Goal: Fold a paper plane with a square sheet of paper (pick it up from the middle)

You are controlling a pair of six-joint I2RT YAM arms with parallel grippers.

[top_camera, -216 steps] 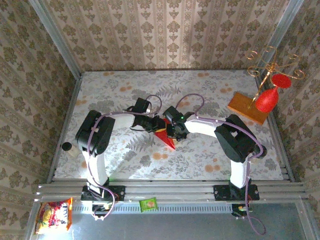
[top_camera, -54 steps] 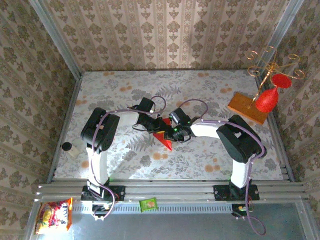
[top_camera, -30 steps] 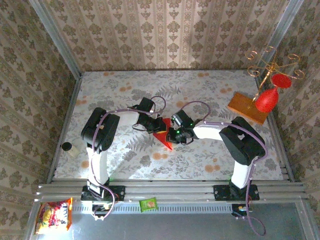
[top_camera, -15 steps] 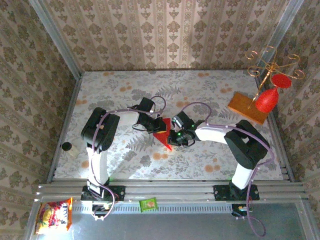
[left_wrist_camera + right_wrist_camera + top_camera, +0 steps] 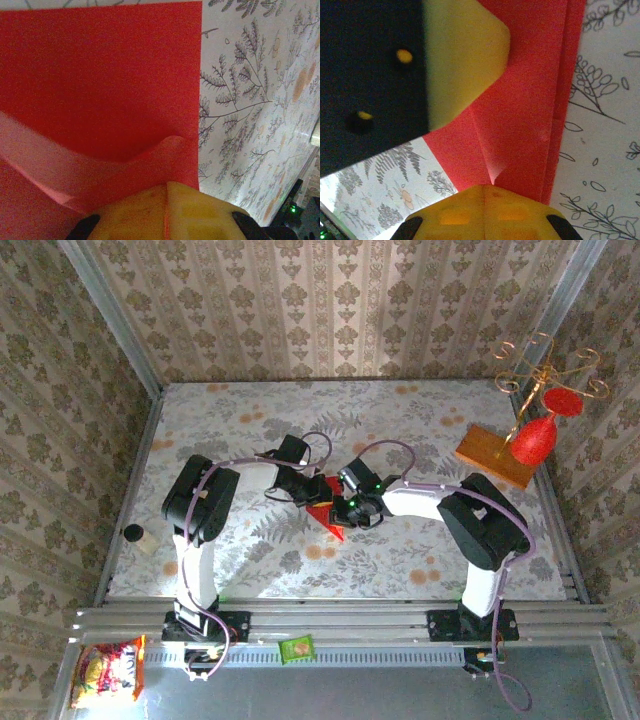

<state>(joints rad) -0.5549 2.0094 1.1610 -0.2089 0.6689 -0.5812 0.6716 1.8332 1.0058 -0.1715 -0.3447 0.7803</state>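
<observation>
Square sheet of paper [image 5: 333,526], folded into a narrow red shape, lies mid-bench [image 5: 240,425] with its point toward 5 o'clock. The left hand [image 5: 316,490] at its 11 o'clock and the right hand [image 5: 347,508] at 3 o'clock are each clenched on a raised ridge of it. Its layered straight edges lie flat. Open bench spreads toward 12 and 6 o'clock.

Folded sheet of paper [image 5: 330,516] lay mid-table [image 5: 230,420], left gripper [image 5: 314,490] touched its far-left part, right gripper [image 5: 347,508] touched its right side, wooden board [image 5: 495,455] sat far right, goblet-shaped ornament [image 5: 533,440] stood over the board's right end.
</observation>
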